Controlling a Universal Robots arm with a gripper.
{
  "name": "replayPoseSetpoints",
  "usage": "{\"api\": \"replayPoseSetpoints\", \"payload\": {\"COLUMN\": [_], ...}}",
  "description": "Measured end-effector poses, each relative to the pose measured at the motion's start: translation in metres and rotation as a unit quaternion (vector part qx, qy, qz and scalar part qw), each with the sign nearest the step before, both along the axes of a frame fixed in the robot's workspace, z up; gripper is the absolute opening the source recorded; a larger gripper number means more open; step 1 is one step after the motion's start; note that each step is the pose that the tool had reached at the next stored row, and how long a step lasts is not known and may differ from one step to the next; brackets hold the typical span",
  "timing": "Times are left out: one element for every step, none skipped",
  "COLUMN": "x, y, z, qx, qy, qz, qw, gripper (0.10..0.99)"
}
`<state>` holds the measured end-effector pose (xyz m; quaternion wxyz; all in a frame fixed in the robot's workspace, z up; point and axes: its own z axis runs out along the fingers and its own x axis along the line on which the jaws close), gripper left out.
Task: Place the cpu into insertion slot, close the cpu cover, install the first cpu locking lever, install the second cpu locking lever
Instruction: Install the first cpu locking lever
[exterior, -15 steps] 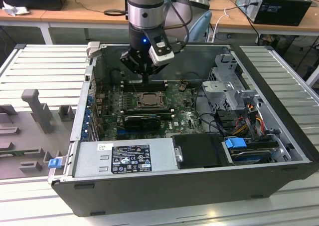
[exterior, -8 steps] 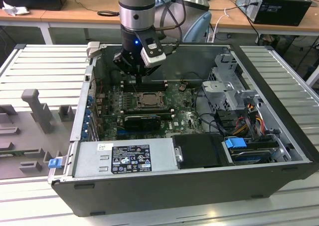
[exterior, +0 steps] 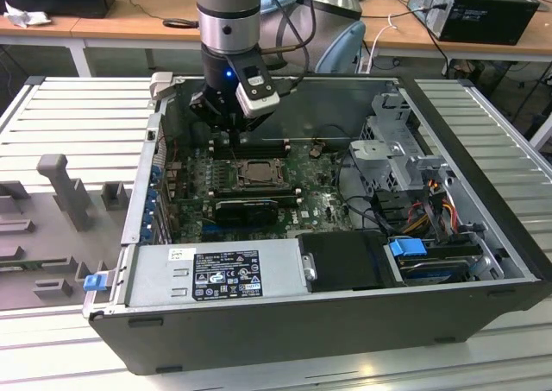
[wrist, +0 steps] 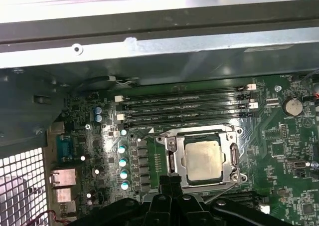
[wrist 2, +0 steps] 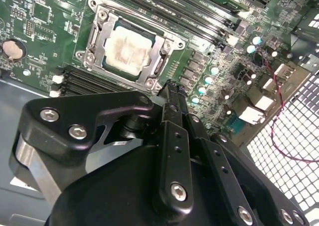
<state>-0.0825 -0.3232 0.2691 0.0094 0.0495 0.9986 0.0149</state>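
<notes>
Tool over CPU socket, fingers pressed together, nothing held.

Ext. view: arm reaches down into open PC case [exterior: 285,335], which lies on slatted grey surface [exterior: 78,115]; tool [exterior: 231,130] hangs just above mobo, beside memory slots [exterior: 250,145]. First wrist view: tool [wrist: 169,182] tips closed w/ no visible gap, no part between them, sitting just beside edge of cpu cover [wrist: 172,158]; contact w/ cover can't be told. cpu [wrist: 203,159] sits flat in insertion slot [wrist: 199,137], pale top facing up, cover frame lying down around its edges. Second wrist view agrees: cpu [wrist 2: 127,47] seated. Lever positions not clear.
</notes>
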Motion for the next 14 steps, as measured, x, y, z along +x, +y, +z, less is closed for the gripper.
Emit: {"api": "replayPoseSetpoints", "payload": {"x": [-0.0009, -0.0023, -0.0033, -0.0047, -0.0071, -0.0096, -0.0115, -0.0136, -0.0158, -0.0192, -0.0225, -0.0257, -0.0288, -0.0303], "y": [0.0000, 0.0000, 0.0000, -0.0001, 0.0000, 0.0000, 0.0000, 0.0000, 0.0000, 0.0000, 0.0004, 0.0012, 0.0026, 0.0037], "z": [-0.0002, -0.0005, -0.0006, -0.0006, -0.0008, -0.0012, -0.0015, -0.0017, -0.0021, -0.0027, -0.0033, -0.0039, -0.0047, -0.0055], "qx": [0.0000, 0.0000, 0.0000, -0.0001, 0.0000, 0.0000, 0.0000, 0.0000, 0.0000, 0.0000, 0.0001, 0.0001, 0.0000, 0.0000], "qy": [0.0000, 0.0000, 0.0000, 0.0001, 0.0001, 0.0000, 0.0000, 0.0000, 0.0000, 0.0000, -0.0001, -0.0001, 0.0000, 0.0000], "qz": [0.000, 0.000, 0.000, 0.000, 0.000, 0.000, 0.000, 0.000, 0.000, 0.001, 0.001, 0.001, 0.001, 0.002], "qw": [1.0000, 1.0000, 1.0000, 1.0000, 1.0000, 1.0000, 1.0000, 1.0000, 1.0000, 1.0000, 1.0000, 1.0000, 1.0000, 1.0000], "gripper": [0.106, 0.106, 0.106, 0.106, 0.106, 0.106, 0.106, 0.106, 0.106, 0.106, 0.106, 0.106, 0.106, 0.106]}}
